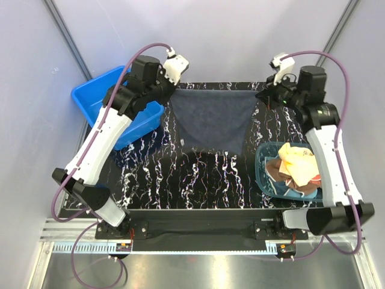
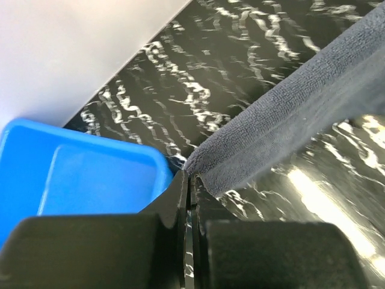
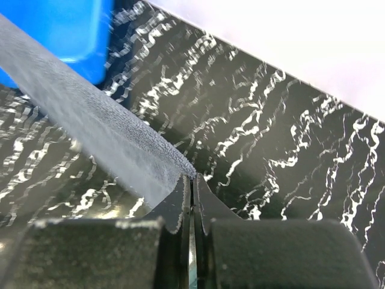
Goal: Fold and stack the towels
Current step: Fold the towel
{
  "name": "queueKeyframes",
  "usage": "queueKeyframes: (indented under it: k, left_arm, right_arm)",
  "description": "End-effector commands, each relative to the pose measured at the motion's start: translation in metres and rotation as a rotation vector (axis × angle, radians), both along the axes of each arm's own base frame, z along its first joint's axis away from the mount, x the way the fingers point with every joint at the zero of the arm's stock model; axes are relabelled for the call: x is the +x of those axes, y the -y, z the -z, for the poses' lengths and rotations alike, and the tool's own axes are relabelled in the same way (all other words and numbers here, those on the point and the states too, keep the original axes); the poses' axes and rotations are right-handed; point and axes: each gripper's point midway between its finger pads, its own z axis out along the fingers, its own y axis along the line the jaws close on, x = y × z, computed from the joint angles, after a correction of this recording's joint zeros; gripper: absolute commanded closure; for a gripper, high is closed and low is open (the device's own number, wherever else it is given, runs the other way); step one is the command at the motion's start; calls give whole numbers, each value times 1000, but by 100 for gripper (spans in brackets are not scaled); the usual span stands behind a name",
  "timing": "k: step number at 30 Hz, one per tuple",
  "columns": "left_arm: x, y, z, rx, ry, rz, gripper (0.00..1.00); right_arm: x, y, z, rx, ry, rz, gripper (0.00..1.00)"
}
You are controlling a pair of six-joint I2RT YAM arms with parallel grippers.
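Observation:
A dark navy-grey towel (image 1: pixel 212 120) hangs stretched between my two grippers above the far part of the black marbled table (image 1: pixel 198 180). My left gripper (image 1: pixel 170 91) is shut on the towel's far left corner (image 2: pixel 195 164), and in the left wrist view the cloth (image 2: pixel 301 102) runs off to the upper right. At the far right corner (image 3: pixel 186 170), my right gripper (image 1: pixel 260 94) pinches the cloth shut; that towel (image 3: pixel 90 120) stretches away to the upper left. More towels, a yellow one (image 1: pixel 299 161) over a brown one (image 1: pixel 278 168), lie heaped in the teal bowl (image 1: pixel 262 161) at the right.
A blue plastic tub (image 1: pixel 96 99) stands at the table's far left corner, close under my left arm, also showing as the tub (image 2: pixel 78 180) below the left jaws. White walls close the table in at the back and sides.

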Motion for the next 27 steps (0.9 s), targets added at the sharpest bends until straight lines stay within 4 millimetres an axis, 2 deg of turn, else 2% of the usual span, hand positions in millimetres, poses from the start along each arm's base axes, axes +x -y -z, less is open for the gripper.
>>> queueKeyframes:
  k: [1, 2, 3, 4, 5, 6, 7, 8, 9, 10, 11, 12, 13, 14, 15, 17, 20, 23, 25, 27]
  left_arm:
    - [-14, 5, -1, -40, -28, 49, 100]
    - [-10, 7, 8, -20, -43, 54, 100]
    - [-4, 8, 18, -8, -58, 52, 100]
    - [8, 12, 37, 16, -91, 51, 100]
    - [13, 16, 47, 14, -116, 65, 100]
    - [26, 14, 55, 2, -121, 55, 100]
    - [36, 16, 67, 1, -146, 53, 100]
    - [51, 20, 94, 17, -197, 51, 100]
    - [66, 19, 106, 20, -205, 37, 100]
    - [79, 20, 110, 18, -199, 30, 100]
    - [98, 22, 146, 58, -245, 22, 100]
    - [112, 20, 155, 68, -241, 2, 100]
    - [124, 20, 163, 74, -238, -8, 100]
    - [144, 21, 185, 94, -246, -29, 100]
    - [154, 18, 189, 98, -238, -45, 100]
    - [174, 14, 205, 121, -214, -81, 100]
    - [187, 8, 218, 150, -176, -109, 100]
    - [199, -2, 213, 158, -106, -151, 100]
    - [198, -4, 213, 152, -93, -156, 100]
    - [201, -6, 211, 148, -73, -164, 100]
  right_arm:
    - [-9, -4, -4, 47, 5, -15, 100]
    - [-5, -7, 7, 50, -19, -25, 100]
    - [7, -9, 25, 46, -65, -29, 100]
    - [15, -9, 34, 45, -85, -30, 100]
    - [22, -11, 45, 44, -106, -35, 100]
    - [37, -13, 68, 31, -148, -43, 100]
    - [47, -13, 77, 27, -160, -44, 100]
    - [58, -14, 82, 22, -164, -45, 100]
    - [74, -16, 110, 5, -210, -56, 100]
    - [83, -17, 122, -2, -227, -64, 100]
    - [93, -17, 132, -8, -238, -68, 100]
    - [111, -18, 152, -23, -261, -75, 100]
    - [120, -18, 161, -30, -267, -78, 100]
    - [135, -16, 160, -43, -244, -65, 100]
    - [150, -16, 181, -49, -255, -65, 100]
    - [172, -14, 198, -57, -247, -61, 100]
    - [193, -9, 211, -91, -219, -54, 100]
    - [202, -2, 220, -128, -198, -29, 100]
    - [207, 2, 223, -138, -167, -8, 100]
    - [215, 4, 213, -137, -107, 14, 100]
